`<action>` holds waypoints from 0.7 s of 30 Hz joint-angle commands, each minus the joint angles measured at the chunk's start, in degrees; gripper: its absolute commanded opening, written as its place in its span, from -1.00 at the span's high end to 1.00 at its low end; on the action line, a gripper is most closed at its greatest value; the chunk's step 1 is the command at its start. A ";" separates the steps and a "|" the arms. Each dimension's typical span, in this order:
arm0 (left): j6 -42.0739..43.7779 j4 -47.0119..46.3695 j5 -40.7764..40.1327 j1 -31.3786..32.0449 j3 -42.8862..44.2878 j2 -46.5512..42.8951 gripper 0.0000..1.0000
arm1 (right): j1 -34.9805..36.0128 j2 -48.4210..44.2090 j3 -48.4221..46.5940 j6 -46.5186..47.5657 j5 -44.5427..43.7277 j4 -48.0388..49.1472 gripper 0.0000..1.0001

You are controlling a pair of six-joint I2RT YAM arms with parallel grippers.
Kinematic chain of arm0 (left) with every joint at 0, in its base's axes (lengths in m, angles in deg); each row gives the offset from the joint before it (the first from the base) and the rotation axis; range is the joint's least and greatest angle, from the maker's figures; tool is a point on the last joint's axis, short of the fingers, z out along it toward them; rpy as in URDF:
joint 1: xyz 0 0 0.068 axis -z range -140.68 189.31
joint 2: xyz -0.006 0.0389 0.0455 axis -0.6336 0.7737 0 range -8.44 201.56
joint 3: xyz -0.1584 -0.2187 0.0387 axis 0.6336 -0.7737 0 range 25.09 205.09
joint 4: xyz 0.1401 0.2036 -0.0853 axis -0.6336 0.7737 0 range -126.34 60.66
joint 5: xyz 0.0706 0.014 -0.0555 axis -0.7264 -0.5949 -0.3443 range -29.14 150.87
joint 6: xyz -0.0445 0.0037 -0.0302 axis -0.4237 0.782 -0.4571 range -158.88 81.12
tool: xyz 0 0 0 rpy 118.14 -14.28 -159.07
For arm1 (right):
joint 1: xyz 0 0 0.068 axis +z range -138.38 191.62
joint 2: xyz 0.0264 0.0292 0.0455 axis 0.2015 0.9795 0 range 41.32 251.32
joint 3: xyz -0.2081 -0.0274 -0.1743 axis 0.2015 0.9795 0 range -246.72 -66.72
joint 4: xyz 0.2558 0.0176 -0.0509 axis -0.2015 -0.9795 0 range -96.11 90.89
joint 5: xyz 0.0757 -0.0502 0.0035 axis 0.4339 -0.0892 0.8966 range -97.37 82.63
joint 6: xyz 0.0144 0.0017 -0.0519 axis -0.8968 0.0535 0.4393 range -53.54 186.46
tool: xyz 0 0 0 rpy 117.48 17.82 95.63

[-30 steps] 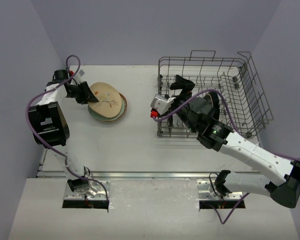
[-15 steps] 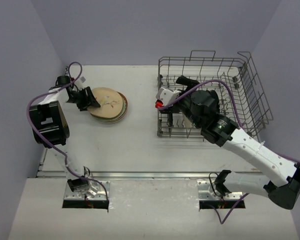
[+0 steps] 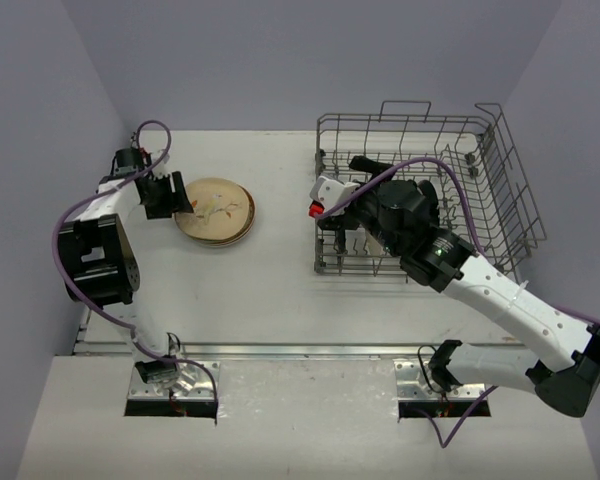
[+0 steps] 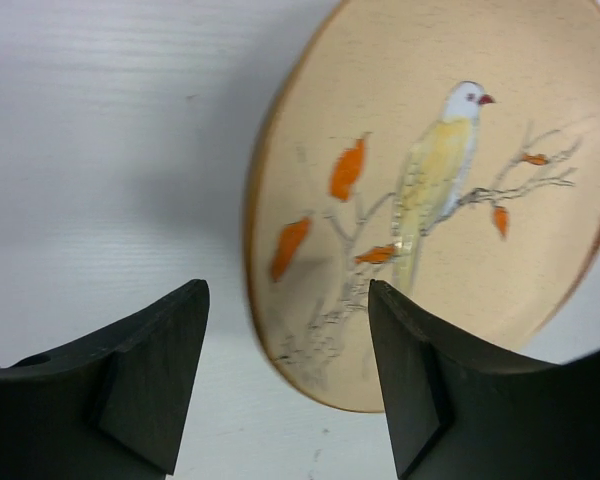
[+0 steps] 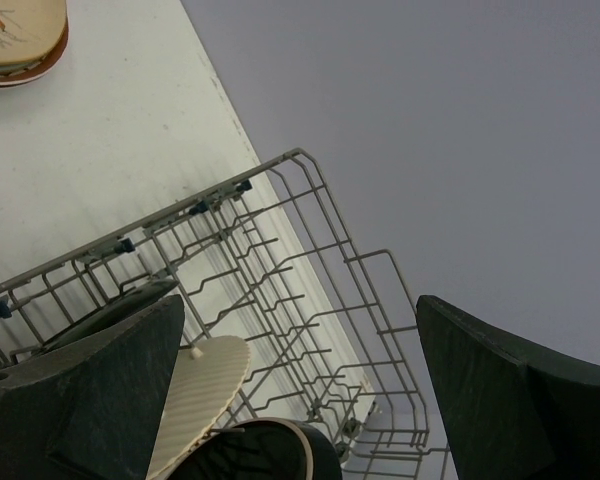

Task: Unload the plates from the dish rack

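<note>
Hovering above the grey wire dish rack [image 3: 500, 190], the wide-open empty right hand [image 5: 300, 390] may clip tines, toppling the cream ribbed plate [image 5: 200, 395].

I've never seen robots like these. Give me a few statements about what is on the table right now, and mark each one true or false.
1. The top plate of the stack has a bird on a branch painted on it. True.
2. The left gripper is clamped on that plate. False: it is open and holds nothing; the plate lies beyond it.
3. The dish rack holds no plates. False: a ribbed cream plate and a dark plate stand in it.
4. The right gripper is open over the rack. True.
5. The stack sits inside the rack. False: it lies on the table, left of the rack.
</note>
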 commanded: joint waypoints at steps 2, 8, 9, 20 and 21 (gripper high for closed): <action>1.78 -3.08 -10.46 -0.76 -2.16 -1.83 -0.28 | -0.25 0.00 -2.66 -1.27 0.51 1.34 -0.98; 1.05 -5.54 -17.76 -0.76 -3.25 -3.12 -0.31 | -0.20 -0.56 -1.50 -1.14 0.51 1.41 -0.98; 0.94 -5.92 -18.50 -0.76 -3.25 -3.18 -0.27 | -0.23 -0.59 -1.20 -1.12 0.49 1.54 -0.98; 1.34 -8.00 -16.28 -1.03 -4.67 -5.22 0.14 | -1.82 -0.38 -1.23 -3.57 0.41 0.93 -0.97; 1.50 -8.15 -14.74 -1.03 -4.93 -5.64 0.16 | -2.60 -0.23 -1.60 -4.99 0.26 0.46 -0.98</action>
